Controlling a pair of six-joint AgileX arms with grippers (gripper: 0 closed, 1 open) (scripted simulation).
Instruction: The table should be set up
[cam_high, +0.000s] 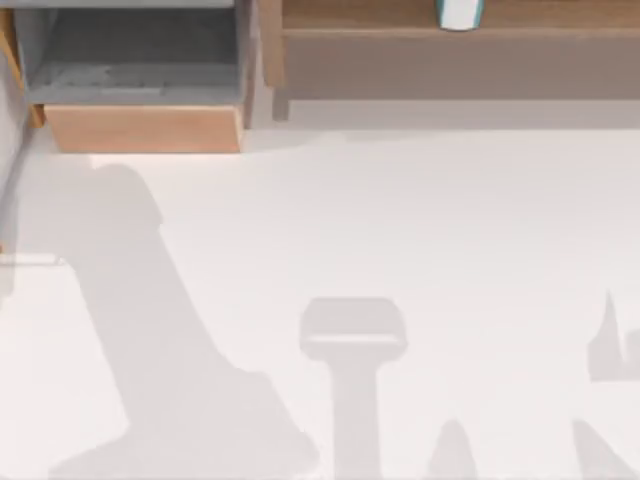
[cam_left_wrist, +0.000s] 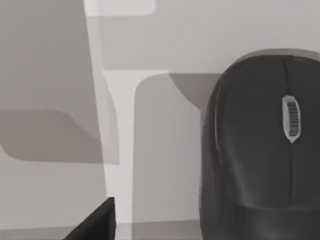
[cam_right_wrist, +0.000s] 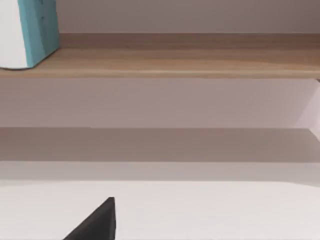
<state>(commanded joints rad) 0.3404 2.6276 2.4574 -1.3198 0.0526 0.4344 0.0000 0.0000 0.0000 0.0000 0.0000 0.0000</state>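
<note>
The white table (cam_high: 420, 220) spreads across the top view, crossed by grey shadows of the arms. In the left wrist view a black computer mouse (cam_left_wrist: 260, 150) with a grey scroll wheel lies on the white surface, close under the camera. A black corner of my left gripper (cam_left_wrist: 97, 222) shows beside it, apart from the mouse. In the right wrist view a black corner of my right gripper (cam_right_wrist: 97, 222) hangs over the table, facing the shelf.
A wooden-fronted box with a grey inside (cam_high: 140, 85) stands at the back left. A long light-brown wooden shelf (cam_high: 450, 30) (cam_right_wrist: 175, 60) runs along the back right, with a white and teal object (cam_high: 460, 12) (cam_right_wrist: 30, 30) standing on it.
</note>
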